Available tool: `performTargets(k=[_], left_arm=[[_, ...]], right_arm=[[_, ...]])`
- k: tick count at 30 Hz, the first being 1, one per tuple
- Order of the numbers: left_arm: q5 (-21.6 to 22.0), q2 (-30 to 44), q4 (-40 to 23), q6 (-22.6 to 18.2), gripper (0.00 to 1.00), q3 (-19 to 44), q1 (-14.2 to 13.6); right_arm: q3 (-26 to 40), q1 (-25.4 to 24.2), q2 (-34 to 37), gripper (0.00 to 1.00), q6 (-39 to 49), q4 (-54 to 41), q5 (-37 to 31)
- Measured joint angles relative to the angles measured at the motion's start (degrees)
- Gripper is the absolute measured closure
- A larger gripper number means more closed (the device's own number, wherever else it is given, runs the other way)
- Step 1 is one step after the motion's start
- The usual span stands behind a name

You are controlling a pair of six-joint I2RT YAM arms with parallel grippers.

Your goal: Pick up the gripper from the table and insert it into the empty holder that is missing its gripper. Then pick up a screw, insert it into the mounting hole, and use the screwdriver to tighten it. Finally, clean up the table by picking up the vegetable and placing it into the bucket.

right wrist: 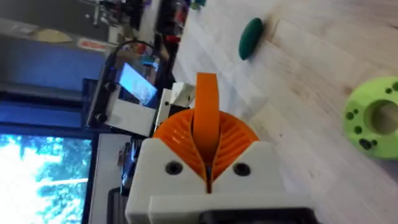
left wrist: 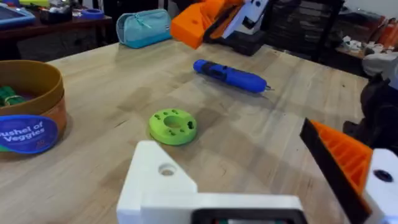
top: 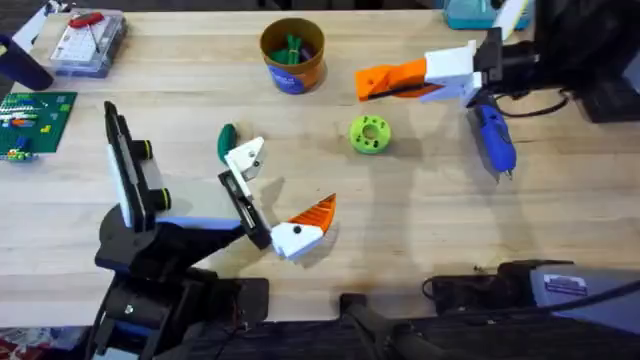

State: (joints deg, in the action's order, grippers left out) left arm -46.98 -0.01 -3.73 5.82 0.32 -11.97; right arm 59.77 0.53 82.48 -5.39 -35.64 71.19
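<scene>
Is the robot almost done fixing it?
Not yet. The holder is bare. The right gripper is shut on the orange gripper above the table. Left to do: fit it, tighten a screw with the screwdriver, and put the green vegetable in the bucket.

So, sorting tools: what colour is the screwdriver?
Blue; the screwdriver shows best in the left wrist view.

Lab: circuit board (top: pixel 30 120), parts box (top: pixel 88 42)

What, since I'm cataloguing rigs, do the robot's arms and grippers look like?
The left arm and right arm are black. The right gripper has two orange ribbed fingers on white blocks. The left gripper carries one such finger and a bare white bracket with dark holes, on a black bar.
</scene>
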Motion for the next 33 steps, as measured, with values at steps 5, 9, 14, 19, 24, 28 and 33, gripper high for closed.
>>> performTargets(k=[5, 9, 14, 19, 24, 28, 33], left_arm=[[-0.02, 0.02, 0.00, 0.00, 0.009, 0.00, 0.00], [-0.02, 0.02, 0.00, 0.00, 0.009, 0.00, 0.02], [-0.02, 0.02, 0.00, 0.00, 0.009, 0.00, 0.02], [-0.02, 0.00, 0.00, 0.00, 0.009, 0.00, 0.02], [-0.06, 0.00, 0.00, -0.06, 0.009, 0.00, 0.01], [-0.19, 0.01, -0.01, -0.21, 0.009, 0.00, 0.02], [-0.20, 0.01, -0.01, -0.22, 0.009, 0.00, 0.00]], right_arm=[[-2.55, 0.22, 4.52, 0.994, -5.07, 8.51, 7.98], [-2.81, 1.58, 9.03, 0.994, -8.37, 10.29, 10.41], [-3.27, 4.92, 13.41, 0.994, -10.64, 11.92, 11.48], [-4.81, 7.06, 14.16, 0.994, -16.58, 26.01, 12.36], [-10.60, 7.13, 14.14, 0.995, -34.75, 61.22, 12.81], [-15.67, 7.06, 14.13, 0.995, -51.77, 83.19, 12.96], [-19.24, 7.23, 14.12, 0.995, -66.20, 93.85, 13.14]])
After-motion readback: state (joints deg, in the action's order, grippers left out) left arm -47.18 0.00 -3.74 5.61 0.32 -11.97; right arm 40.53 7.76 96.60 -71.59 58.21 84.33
